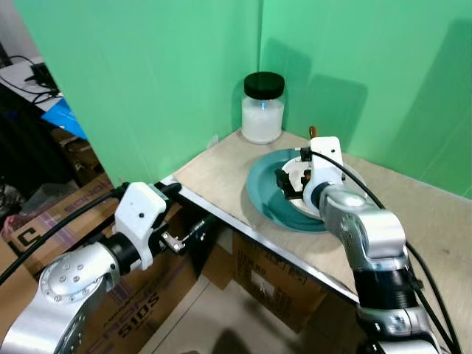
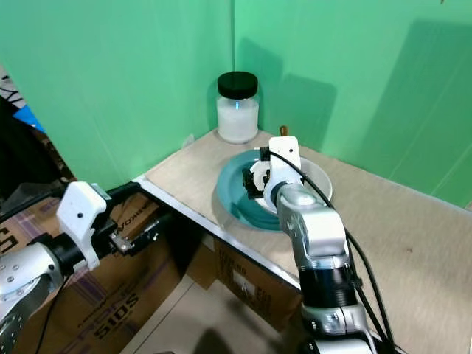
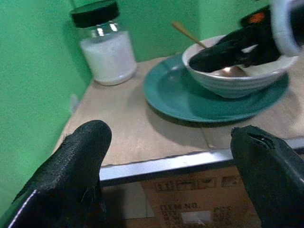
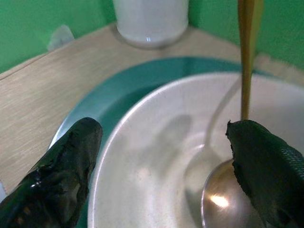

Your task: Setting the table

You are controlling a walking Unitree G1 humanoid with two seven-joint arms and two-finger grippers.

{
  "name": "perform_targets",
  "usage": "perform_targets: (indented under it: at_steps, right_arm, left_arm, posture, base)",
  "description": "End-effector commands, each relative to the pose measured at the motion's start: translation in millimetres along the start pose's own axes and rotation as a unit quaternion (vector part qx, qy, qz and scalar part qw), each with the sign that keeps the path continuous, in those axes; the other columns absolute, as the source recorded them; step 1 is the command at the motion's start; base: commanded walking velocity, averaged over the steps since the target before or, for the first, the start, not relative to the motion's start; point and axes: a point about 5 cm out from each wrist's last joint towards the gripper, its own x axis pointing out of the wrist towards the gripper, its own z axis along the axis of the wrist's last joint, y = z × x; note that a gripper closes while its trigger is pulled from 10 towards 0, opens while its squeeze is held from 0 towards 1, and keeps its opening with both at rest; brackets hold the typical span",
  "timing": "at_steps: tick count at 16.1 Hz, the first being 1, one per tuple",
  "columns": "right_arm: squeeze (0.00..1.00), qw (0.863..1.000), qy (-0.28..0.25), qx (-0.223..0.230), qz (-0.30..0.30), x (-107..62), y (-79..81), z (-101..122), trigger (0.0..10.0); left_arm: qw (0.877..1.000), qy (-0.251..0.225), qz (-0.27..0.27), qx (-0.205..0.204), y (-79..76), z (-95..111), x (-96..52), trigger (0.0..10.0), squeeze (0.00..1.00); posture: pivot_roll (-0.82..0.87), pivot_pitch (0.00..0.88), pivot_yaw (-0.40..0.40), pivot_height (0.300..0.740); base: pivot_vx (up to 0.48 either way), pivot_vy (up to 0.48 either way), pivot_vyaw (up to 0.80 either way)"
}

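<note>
**Easing the right tool clear of the bowl**

Sitting on the round teal plate [image 3: 209,102] near the back corner of the pale wooden tabletop [image 1: 221,173] is the pale ribbed ceramic bowl [image 3: 232,80], and a brass-coloured spoon [image 4: 223,199] rests inside it, handle leaning up over the far rim. My right tool [image 4: 166,166] hangs over the bowl with its two black fingers spread apart, one over the plate side of the rim, the other just beside the spoon's handle; it grips nothing.

I judge the spoon is placed, so the step in hand is getting out cleanly. I would lift straight up before pulling back, keeping the spread wide so neither finger catches the handle or tips the bowl.

Behind the plate stands a glass jar with a black lid and white contents [image 1: 262,108], near enough that I would avoid swinging that way. My left tool [image 3: 166,166] waits off the tabletop's metal edge [image 3: 190,164], fingers apart and empty, above cardboard boxes [image 1: 133,302].
</note>
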Motion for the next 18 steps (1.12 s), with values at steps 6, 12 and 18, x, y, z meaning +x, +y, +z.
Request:
perform_targets:
  at_steps: [6, 12, 18]
  right_arm:
    - [0.00, 0.998, -0.007, 0.020, -0.055, 22.3, -9.2, 19.0, 10.0]
    - [0.00, 0.996, -0.003, 0.019, -0.090, 30.4, -21.2, 26.3, 2.7]
    - [0.00, 0.993, 0.012, 0.087, -0.075, 15.0, -30.5, 32.9, 10.0]
  left_arm:
    - [1.000, 0.010, -0.026, -0.001, -0.7, -1.0, 0.7, 10.0, 0.67]
    - [0.999, 0.016, -0.032, -0.002, -2.4, -2.5, -2.5, 10.0, 0.67]
    - [0.999, 0.020, -0.038, -0.001, -2.8, -2.9, -3.8, 10.0, 0.67]
  posture:
    - [0.01, 0.029, 0.045, 0.740]
    - [0.02, 0.033, 0.042, 0.740]
    - [0.01, 0.033, 0.048, 0.740]
  base:
    - [0.000, 0.000, 0.00]
    - [0.000, 0.000, 0.00]
    - [0.000, 0.000, 0.00]
